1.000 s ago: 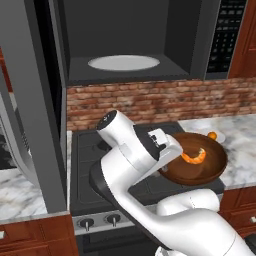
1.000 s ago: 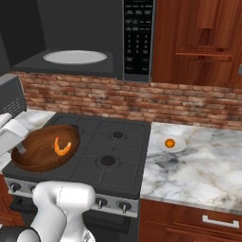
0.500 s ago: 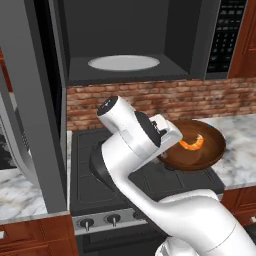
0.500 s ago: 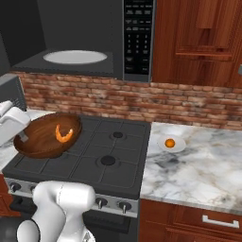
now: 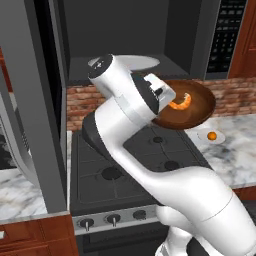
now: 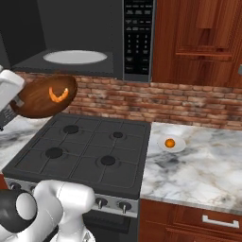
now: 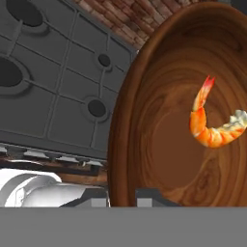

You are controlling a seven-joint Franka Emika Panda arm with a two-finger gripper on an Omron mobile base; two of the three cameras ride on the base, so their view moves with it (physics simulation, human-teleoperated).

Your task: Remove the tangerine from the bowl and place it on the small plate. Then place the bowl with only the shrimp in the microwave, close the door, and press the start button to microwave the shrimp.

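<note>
One glossy dark-brown wooden bowl [image 5: 186,105] held aloft over the stove [image 6: 85,153], clamped at its rim by the gripper [image 7: 121,197] with jaws nearly shut on it. Curved orange shrimp [image 7: 212,124] lying inside, bowl tipped slightly. Round orange tangerine [image 6: 169,142] already resting on the small white plate [image 6: 177,147] over on the marble counter [image 6: 208,170]. Dark microwave [image 6: 137,38] standing open above, white turntable [image 6: 75,57] bare. Best to level the bowl first, then raise just above the cavity floor, feed straight in, centre over the turntable, lower gently before letting go. Worth watching the rim against the opening's lower edge.
</note>
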